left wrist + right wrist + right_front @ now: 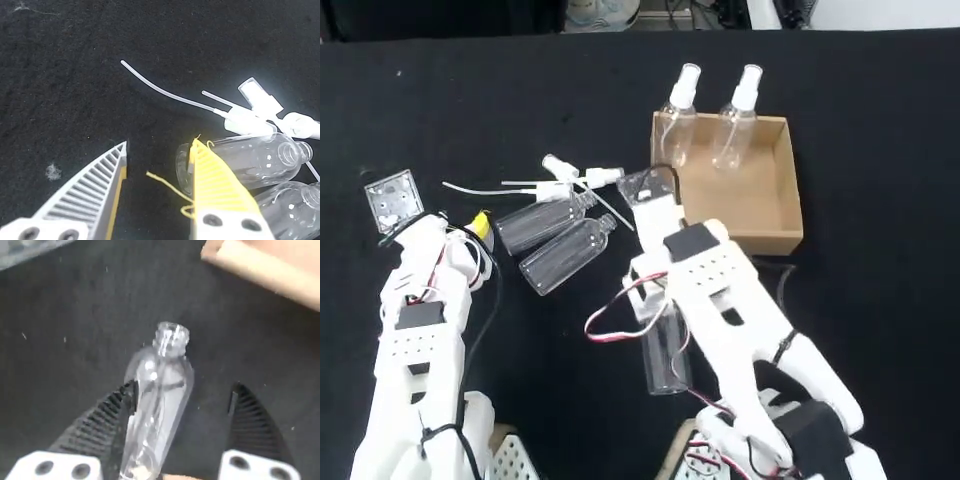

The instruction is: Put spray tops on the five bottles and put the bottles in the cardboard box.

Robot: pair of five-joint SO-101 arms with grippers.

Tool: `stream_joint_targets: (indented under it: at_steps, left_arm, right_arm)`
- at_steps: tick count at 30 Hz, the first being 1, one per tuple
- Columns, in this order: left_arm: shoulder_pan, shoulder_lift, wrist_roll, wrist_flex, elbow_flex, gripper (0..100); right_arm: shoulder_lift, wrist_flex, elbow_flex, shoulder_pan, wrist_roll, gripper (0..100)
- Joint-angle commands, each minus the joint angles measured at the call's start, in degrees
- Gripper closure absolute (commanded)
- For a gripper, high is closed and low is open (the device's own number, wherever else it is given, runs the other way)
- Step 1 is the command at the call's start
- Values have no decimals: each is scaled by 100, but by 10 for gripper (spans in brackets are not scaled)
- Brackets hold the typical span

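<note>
Two clear bottles with white spray tops (677,120) (738,125) stand at the far side of the cardboard box (788,205). Two open-necked bottles (540,222) (568,255) lie left of the box, beside loose spray tops (565,190) with long tubes. My left gripper (159,143) is open just left of those bottles (250,160), with only a yellow thread between its fingers. A further open-necked bottle (665,355) lies under the right arm. My right gripper (184,386) is open around this bottle (160,375): one black finger is against it and the other stands apart.
Black cloth covers the table. A small clear square plate (392,197) at the far left is part of the left arm (415,330). A spray top's thin tube (165,90) runs ahead of the left gripper. The box edge (265,265) is close ahead of the right gripper.
</note>
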State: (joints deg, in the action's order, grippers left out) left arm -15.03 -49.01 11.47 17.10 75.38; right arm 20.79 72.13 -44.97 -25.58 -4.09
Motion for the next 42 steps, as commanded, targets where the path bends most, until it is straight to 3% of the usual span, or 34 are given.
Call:
stream_joint_targets:
  at_steps: [1, 12, 16, 20, 23, 34, 37, 42]
  left_arm:
    - [-31, -35, 35, -97, -48, 802]
    - [-66, -35, 35, -70, -48, 802]
    - [-66, -35, 35, -70, -48, 802]
    - [-66, -35, 35, -62, -48, 802]
    - [-75, -35, 35, -62, -48, 802]
    - [-75, -44, 35, -62, -48, 802]
    - [-57, -44, 35, -79, -48, 802]
    - [-31, -44, 35, -97, -57, 802]
  right_arm:
    - [198, -281, -286, -88, 18, 744]
    - [-189, -905, -1024, -97, 70, 749]
    - [-462, -756, -892, -79, 176, 871]
    - [-576, -756, -637, -88, 2013, 989]
    - [-576, -712, -602, -79, 3015, 988]
    - [-435, -554, -470, 378, 5204, 986]
    - [-444, 70, -40, 738, 5213, 937]
    - [-462, 607, 752, 1081, 4870, 754]
